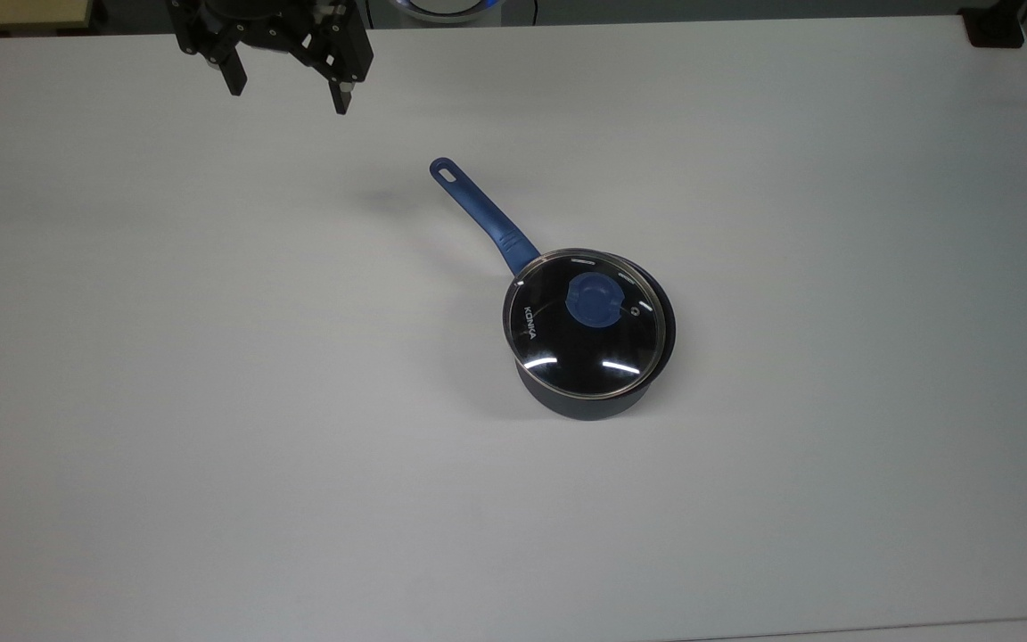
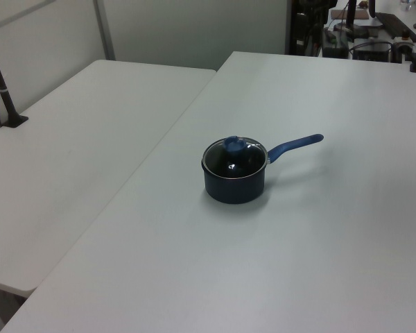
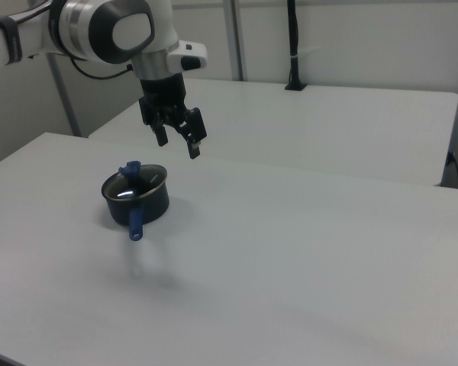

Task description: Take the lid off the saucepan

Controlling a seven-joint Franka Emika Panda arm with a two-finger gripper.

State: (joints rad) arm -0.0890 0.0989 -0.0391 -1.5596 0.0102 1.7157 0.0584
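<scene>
2 fingers (image 1: 339, 89) of gripper (image 1: 286, 89) spread apart, holding nothing, hanging high above table (image 1: 210, 401). Approach step, nothing grasped yet. Lid (image 1: 583, 321) seated on saucepan (image 1: 592, 397), well away from fingertips, toward top view's lower right, beyond the handle (image 1: 482, 214) end. Next: carry across past the handle, centre over blue knob (image 1: 595, 299), descend, close, lift straight up. Bare tabletop all round the pan; table edges far off, plenty of room.
</scene>
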